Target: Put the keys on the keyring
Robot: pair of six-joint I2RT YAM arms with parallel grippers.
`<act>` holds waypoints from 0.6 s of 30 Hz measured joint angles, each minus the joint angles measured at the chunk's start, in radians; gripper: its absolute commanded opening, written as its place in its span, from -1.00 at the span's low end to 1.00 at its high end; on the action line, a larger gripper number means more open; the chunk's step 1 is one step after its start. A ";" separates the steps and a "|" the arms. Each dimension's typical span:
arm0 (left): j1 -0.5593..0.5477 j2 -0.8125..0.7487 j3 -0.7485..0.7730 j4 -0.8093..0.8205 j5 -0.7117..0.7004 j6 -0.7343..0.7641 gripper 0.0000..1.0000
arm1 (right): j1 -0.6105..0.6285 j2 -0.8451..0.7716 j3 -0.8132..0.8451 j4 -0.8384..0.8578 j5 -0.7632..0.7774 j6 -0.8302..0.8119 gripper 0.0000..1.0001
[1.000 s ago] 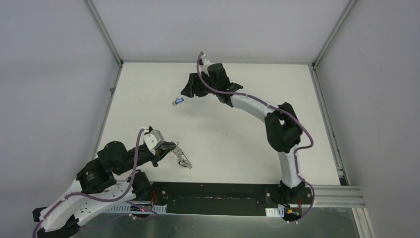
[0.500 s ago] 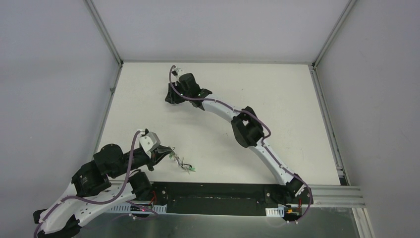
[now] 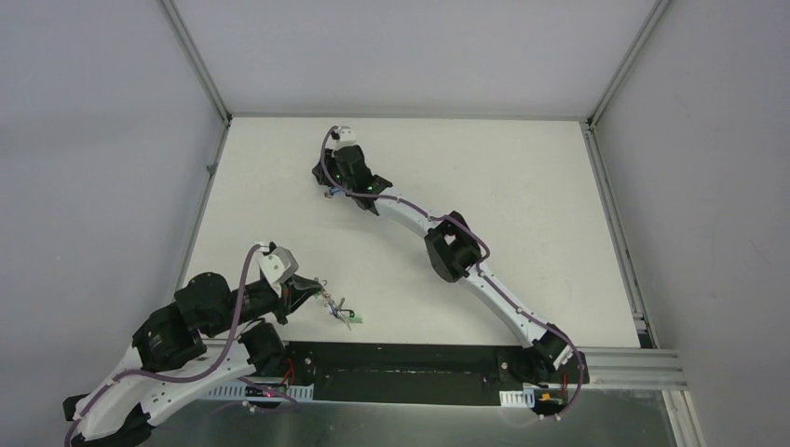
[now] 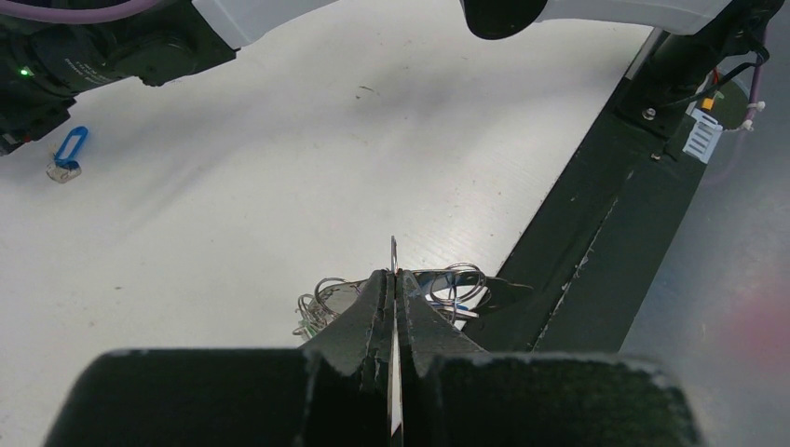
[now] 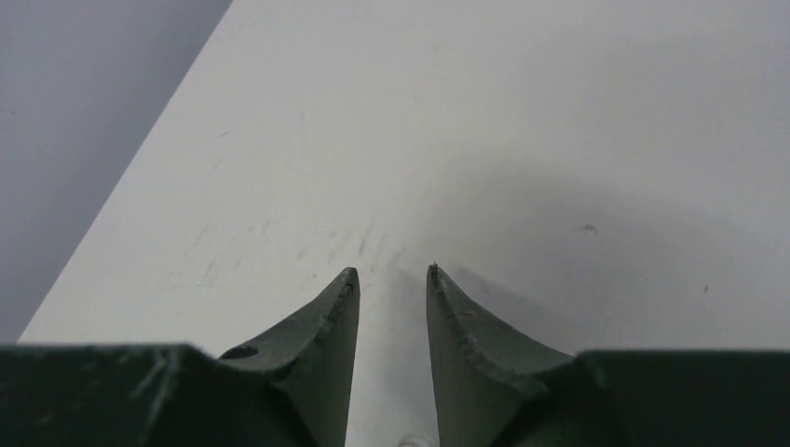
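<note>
1. The left gripper [image 4: 393, 276] is clamped shut on the keyring [image 4: 455, 282]. We see a thin sliver of metal pinched edge-on between its 2 closed fingers, poking just past the tips.
2. The ring's wire loops bunch right at those fingertips and spill to both sides of them. They hang high over the near edge of the table [image 3: 522, 177], beside the black strip [image 4: 596, 233] by the arms' bases.
3. From above, a green tag [image 3: 358, 319] shows at the end of that bundle farthest from the jaws.
4. The right gripper [image 5: 392, 270] is stretched out to the far left part of the table. Its jaws stand partly apart, with only bare tabletop between the tips.
5. 1 blue key [image 4: 68, 153] lies on the table just beside the right gripper's tip, well apart from the keyring. We cannot tell whether the 2 touch.
6. A small pale shape shows low in the gap between the right fingers [image 5: 321, 321]. We cannot tell what it is.
</note>
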 measured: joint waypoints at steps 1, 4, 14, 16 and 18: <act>0.000 -0.001 0.000 -0.004 0.000 -0.001 -1.00 | -0.001 0.006 0.000 -0.004 0.001 0.006 -0.33; 0.000 -0.002 0.000 -0.016 0.000 -0.002 -1.00 | -0.002 0.013 -0.028 -0.020 -0.005 0.038 -0.42; 0.000 -0.001 0.071 -0.043 -0.020 -0.008 -1.00 | -0.031 -0.187 -0.354 -0.025 -0.137 0.226 -0.68; 0.000 -0.001 0.092 -0.043 -0.036 -0.006 -1.00 | -0.045 -0.253 -0.449 -0.051 -0.183 0.284 -0.68; 0.000 -0.001 0.114 -0.043 -0.051 -0.002 -1.00 | -0.061 -0.318 -0.547 -0.069 -0.215 0.327 -0.68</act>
